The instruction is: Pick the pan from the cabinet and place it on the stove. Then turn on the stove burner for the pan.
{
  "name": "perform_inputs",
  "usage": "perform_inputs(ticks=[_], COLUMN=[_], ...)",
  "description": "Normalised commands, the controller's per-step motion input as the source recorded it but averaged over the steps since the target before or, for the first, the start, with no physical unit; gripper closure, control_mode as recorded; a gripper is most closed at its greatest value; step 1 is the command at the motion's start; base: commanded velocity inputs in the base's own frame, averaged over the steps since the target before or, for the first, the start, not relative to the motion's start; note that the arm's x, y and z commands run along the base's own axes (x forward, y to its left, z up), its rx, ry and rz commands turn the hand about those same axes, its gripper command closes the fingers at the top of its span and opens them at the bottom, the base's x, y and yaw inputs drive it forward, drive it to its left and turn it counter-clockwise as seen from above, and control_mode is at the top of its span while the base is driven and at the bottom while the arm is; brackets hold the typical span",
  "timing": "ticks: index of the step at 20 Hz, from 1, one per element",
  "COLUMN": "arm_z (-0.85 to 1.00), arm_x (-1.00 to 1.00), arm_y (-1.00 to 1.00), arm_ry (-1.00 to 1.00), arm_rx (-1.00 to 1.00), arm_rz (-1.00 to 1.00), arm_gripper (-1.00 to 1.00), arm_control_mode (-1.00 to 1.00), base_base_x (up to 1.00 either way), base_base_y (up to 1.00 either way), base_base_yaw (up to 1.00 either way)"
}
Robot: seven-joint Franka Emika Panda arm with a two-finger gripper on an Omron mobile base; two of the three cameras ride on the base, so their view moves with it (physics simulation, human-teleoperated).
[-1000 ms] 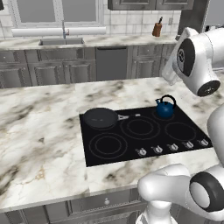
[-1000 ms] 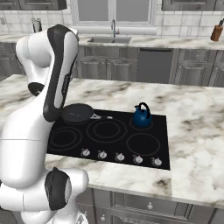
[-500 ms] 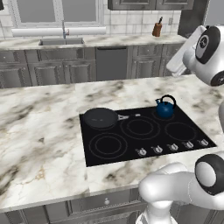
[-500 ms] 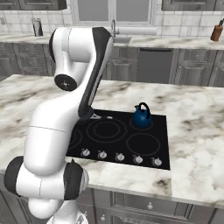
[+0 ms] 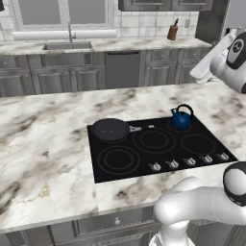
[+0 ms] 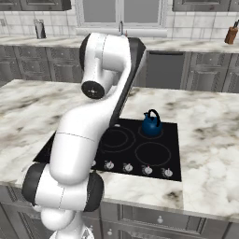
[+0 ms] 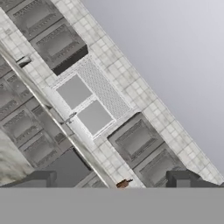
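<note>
Already the pan (image 5: pixel 110 129) sits on the stove (image 5: pixel 158 166), rear-left burner — its handle running rightward toward the blue kettle (image 5: pixel 181 118). Lifted high, the end effector (image 7: pixel 114 178) stands spread, pinching nothing

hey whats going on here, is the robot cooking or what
Not yet. The pan already sits on the back left burner of the stove, beside a blue kettle. The gripper is open, holding nothing, raised and facing the far kitchen wall. The knobs along the stove's front edge are untouched.
</note>
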Motion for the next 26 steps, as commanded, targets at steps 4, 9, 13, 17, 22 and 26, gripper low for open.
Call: perform_inputs(ticks=[4, 9, 13, 17, 22, 26], arm_z=[0.56, 0.68, 0.67, 0.60, 0.58, 0.29], arm_x=[-0.32, -0.16, -0.16, -0.19, -0.28, 0.03], arm_y=[0.21, 0.01, 0.07, 0.09, 0.07, -0.43], arm_ry=[0.44, 0.47, 0.51, 0.50, 0.48, 0.20], arm_rx=[0.40, 0.28, 0.35, 0.41, 0.42, 0.48], arm_rz=[0.04, 0.09, 0.08, 0.07, 0.08, 0.01], arm_gripper=[-1.00, -1.00, -1.00, -1.00, -1.00, -1.00], arm_control_mode=[-1.00, -1.00, -1.00, -1.00, -1.00, -1.00], base_base_x=[0.00, 0.00, 0.00, 0.00, 0.00, 0.00], base_base_y=[0.00, 0.00, 0.00, 0.00, 0.00, 0.00], base_base_yaw=[0.00, 0.00, 0.00, 0.00, 0.00, 0.00])
